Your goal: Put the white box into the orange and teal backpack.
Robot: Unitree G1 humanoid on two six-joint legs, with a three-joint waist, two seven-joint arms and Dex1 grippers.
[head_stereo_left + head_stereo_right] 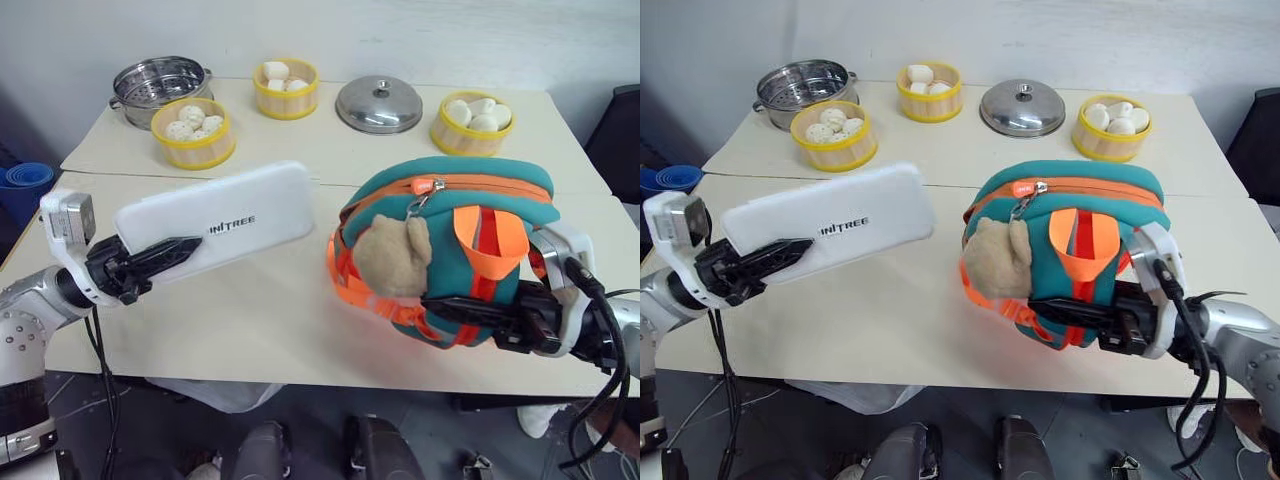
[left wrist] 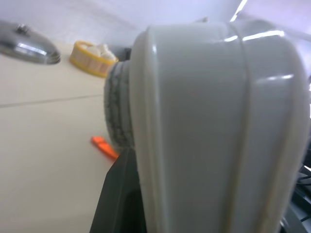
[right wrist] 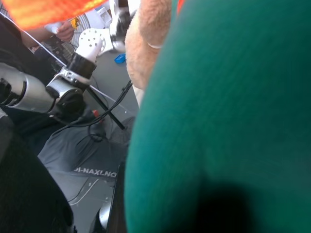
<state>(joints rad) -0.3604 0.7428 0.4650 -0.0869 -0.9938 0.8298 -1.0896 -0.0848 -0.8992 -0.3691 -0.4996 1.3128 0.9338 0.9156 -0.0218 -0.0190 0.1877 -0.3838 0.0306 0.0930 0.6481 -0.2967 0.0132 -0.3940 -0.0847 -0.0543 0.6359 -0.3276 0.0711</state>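
A pale beige table (image 1: pixel 250 310) stands before a white wall, with a second table of the same colour butted against its far edge. The orange and teal backpack (image 1: pixel 440 215), a small fabric bag with a tan plush bear (image 1: pixel 392 258) on its front, is held upright just above the near table, its zip partly open. The right gripper (image 1: pixel 470 308) reaches in level from the backpack's right side, its black fingers clamped on the bag's lower front among the orange straps. To the left of the backpack, apart from it, the white box (image 1: pixel 225 220), a flat slim case with rounded corners, is held tilted in the air; dark lettering on its face reads "INITREE". The left gripper (image 1: pixel 165 255) pinches the box's near lower end, arm angled up toward the backpack. Behind the backpack stand three round yellow steamer baskets (image 1: pixel 193 132) of white buns, one steel pot (image 1: pixel 160 85) and one steel lid (image 1: pixel 379 104).
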